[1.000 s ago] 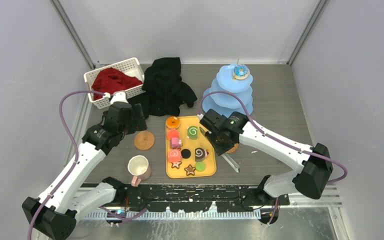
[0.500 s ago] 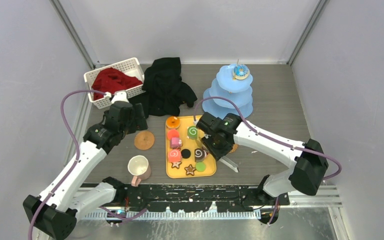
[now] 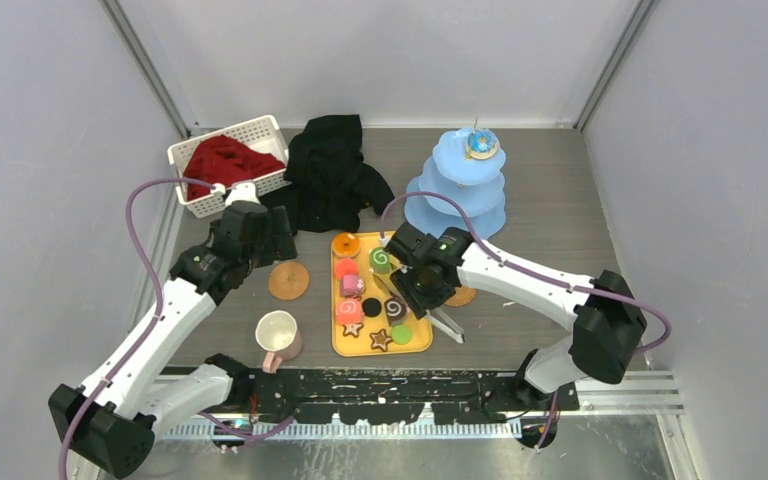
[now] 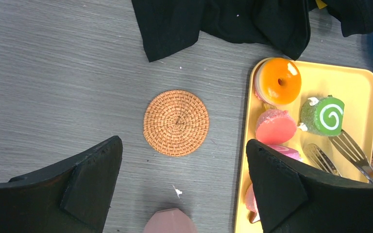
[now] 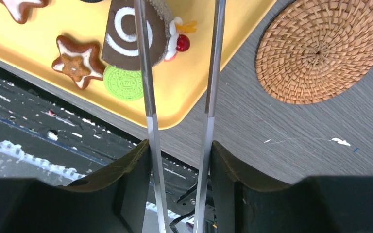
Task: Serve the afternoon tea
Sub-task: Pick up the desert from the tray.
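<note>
Holding metal tongs point(image 5: 145, 73) between its fingers, the right gripper point(image 5: 178, 160) had them reaching ahead toward the green swirl roll point(image 5: 126, 29) on the yellow tray point(image 5: 194, 92). The roll looked light, soft and rounded, so a gentle squeeze across its middle seemed safest. The left gripper point(image 4: 184, 145) gaped wide, empty.

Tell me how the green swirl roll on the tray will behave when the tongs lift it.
The green swirl roll has a rounded body, so it may roll if nudged. The thin, smooth metal tongs could slip on it. It looks like a small toy, so it is probably light.
</note>
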